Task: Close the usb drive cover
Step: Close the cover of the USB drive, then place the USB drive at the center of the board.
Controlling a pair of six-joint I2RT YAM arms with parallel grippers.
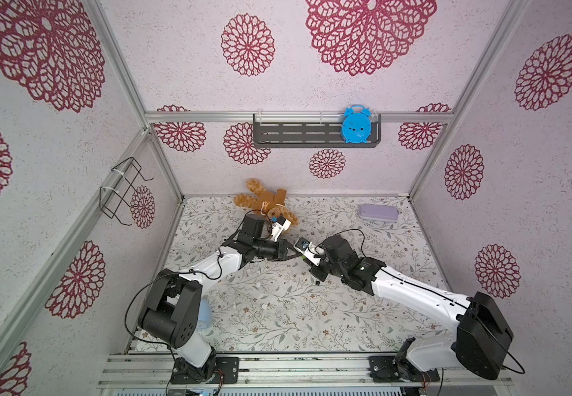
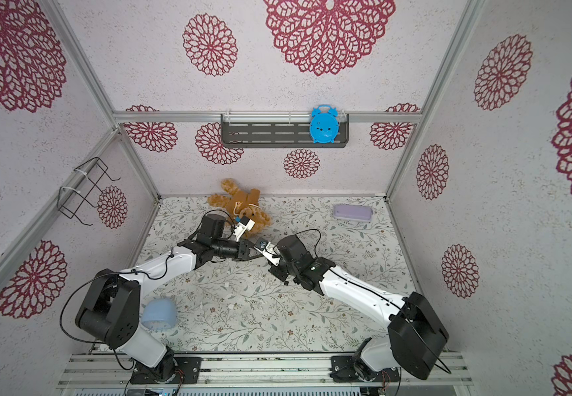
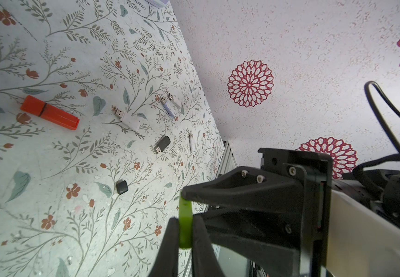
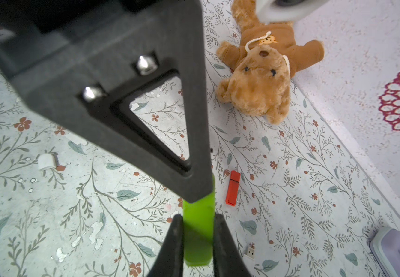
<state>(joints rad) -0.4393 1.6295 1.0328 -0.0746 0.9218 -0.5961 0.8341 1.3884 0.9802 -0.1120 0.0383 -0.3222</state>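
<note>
Closing seems the step in hand: green usb drive (image 4: pixel 197 239) above bench (image 1: pixel 277 325) centre, your left gripper (image 3: pixel 185 221) clamped on its 9 o'clock end, right gripper (image 4: pixel 198 217) on its 3 o'clock end. Next, let go with your left gripper.

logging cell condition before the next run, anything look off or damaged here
Table surface is chipped, with white flecks around. A black cap and a white cap lie loose, apart from the uncapped white drive. Teddy sprawls on its back by the far wall.
</note>
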